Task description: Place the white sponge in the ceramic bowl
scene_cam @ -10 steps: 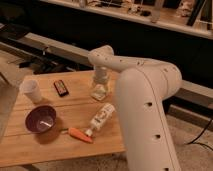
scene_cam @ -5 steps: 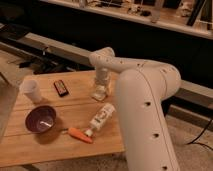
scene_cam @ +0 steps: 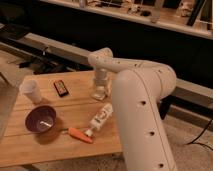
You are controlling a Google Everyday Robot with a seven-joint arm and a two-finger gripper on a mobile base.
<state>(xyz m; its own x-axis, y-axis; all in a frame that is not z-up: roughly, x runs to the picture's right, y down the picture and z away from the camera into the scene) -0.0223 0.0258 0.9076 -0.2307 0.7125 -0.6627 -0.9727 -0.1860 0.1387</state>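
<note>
The gripper [scene_cam: 100,90] points straight down at the far side of the wooden table [scene_cam: 30,150], at the end of a bulky white arm [scene_cam: 145,100] that bends in from the near right. Its tip is above the table surface, over the white sponge [scene_cam: 98,95], a pale block that shows at and just below the tip. Whether the gripper is spread, pressed together or pinching the sponge cannot be told. The ceramic bowl [scene_cam: 41,119], dark maroon and round, sits well apart from the gripper, nearer the camera and off to the picture's left. A translucent white cup [scene_cam: 31,91] stands farther out on that same side, beyond the bowl. Between the cup and the gripper lies a small dark rectangular object [scene_cam: 61,88], near the tool but not touching it. Just nearer the camera than the gripper lies a white labelled bottle [scene_cam: 100,119] on its side. An orange carrot-like piece [scene_cam: 80,135] lies at the bottle's near end.
</note>
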